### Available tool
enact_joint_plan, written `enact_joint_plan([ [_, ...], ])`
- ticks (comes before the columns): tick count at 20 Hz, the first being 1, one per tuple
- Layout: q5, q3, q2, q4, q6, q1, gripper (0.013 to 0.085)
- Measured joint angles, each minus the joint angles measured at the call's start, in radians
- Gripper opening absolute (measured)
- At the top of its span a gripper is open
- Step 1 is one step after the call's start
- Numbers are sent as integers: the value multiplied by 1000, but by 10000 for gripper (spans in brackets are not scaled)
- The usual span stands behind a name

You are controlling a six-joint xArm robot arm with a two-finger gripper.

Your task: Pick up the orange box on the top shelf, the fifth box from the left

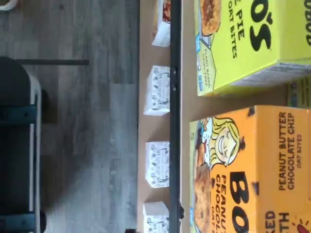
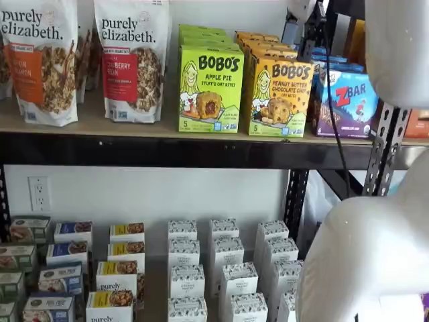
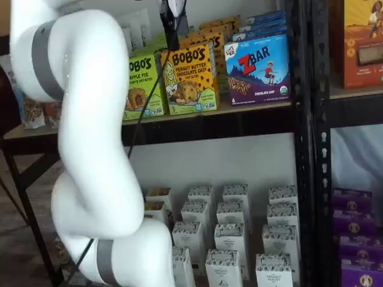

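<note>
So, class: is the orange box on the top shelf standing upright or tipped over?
Upright: the orange box stands on the top shelf, its lettering level.

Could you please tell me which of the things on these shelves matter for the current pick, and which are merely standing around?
Belongs to the job:
- the orange box, Bobo's Peanut Butter Chocolate Chip
- the top shelf it stands on

Just standing about:
- the lime-green Apple Pie box beside it
- the ZBar box on its other side
- the granola bags
- the small white boxes on the lower shelf
</note>
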Motion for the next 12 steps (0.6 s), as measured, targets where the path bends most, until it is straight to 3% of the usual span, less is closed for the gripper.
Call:
enact_joint_plan([
  [12, -24, -66, 84, -31, -5, 6, 850],
])
